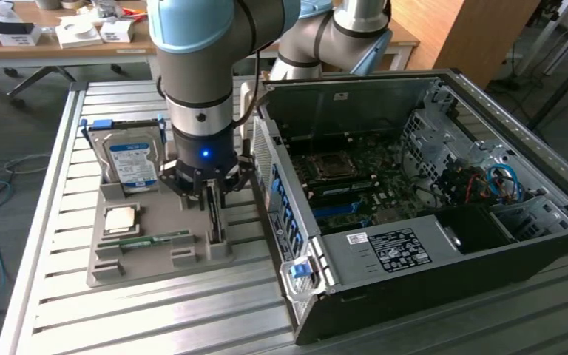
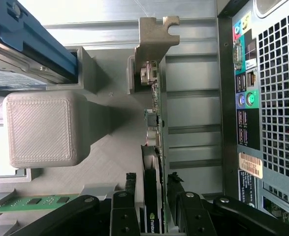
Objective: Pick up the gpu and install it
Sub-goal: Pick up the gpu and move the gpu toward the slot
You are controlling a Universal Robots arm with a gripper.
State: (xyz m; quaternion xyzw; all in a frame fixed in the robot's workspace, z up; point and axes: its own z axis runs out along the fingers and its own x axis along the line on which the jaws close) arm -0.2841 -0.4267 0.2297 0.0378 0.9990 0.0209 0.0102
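Note:
The gpu [image 1: 213,216] stands on edge in a slot of the grey holder [image 1: 106,270], just off the open computer case's rear wall. In the wrist view the gpu [image 2: 154,123] runs lengthwise, thin and dark-edged, with its silver bracket [image 2: 156,32] at the far end. My gripper [image 1: 212,198] is lowered over the card's near end. The gripper [image 2: 153,181] straddles the card there, one black finger on each side. The fingers [image 2: 129,187] stand a narrow gap off the card, so the gripper is open around it.
The holder also carries a silver hard drive [image 1: 131,159] in a blue frame, a square processor [image 1: 121,218] and a green memory stick [image 1: 156,240]. The open computer case [image 1: 413,200] lies at the exterior view's right, its port panel [image 2: 242,98] close beside the card. A grey block [image 2: 41,128] rises nearby.

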